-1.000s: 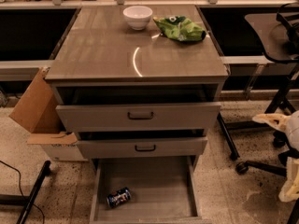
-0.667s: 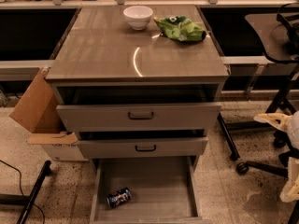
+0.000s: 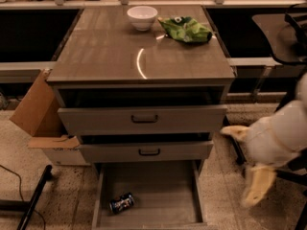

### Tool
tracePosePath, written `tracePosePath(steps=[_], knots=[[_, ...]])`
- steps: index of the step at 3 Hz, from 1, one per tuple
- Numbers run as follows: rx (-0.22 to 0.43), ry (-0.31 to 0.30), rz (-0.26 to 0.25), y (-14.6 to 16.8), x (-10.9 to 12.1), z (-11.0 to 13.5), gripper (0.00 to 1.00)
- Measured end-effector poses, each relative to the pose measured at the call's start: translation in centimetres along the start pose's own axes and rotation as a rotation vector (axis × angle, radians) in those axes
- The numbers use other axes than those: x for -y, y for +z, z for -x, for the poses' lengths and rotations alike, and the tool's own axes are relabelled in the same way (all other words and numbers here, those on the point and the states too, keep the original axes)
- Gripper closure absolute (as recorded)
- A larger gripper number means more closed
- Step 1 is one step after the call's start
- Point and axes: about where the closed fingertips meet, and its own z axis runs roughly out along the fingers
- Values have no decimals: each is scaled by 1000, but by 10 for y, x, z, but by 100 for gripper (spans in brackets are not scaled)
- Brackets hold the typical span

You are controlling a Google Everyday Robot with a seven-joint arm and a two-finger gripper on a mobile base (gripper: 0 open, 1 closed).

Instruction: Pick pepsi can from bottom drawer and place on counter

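The single camera looks steeply down from high in front of the cabinet, facing its drawer fronts. From a middling distance it frames everything from the counter (image 3: 105, 56) at the top to the open bottom drawer (image 3: 163, 190) at the lower edge. The gripper (image 3: 240, 166) hangs nearer the lens at right, fingers spread.

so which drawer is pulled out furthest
The bottom drawer, holding the pepsi can; the top drawer and middle drawer barely stick out. The gripper hangs open to its right.

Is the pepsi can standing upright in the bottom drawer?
No, the pepsi can lies on its side at the front left of the bottom drawer, with the gripper open off to its right.
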Motion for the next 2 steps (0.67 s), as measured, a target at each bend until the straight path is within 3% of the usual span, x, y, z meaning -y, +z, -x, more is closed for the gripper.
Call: tracePosePath(steps=[1, 2], knots=[[21, -4, 63, 86, -6, 40, 0], [60, 27, 54, 151, -8, 80, 0]])
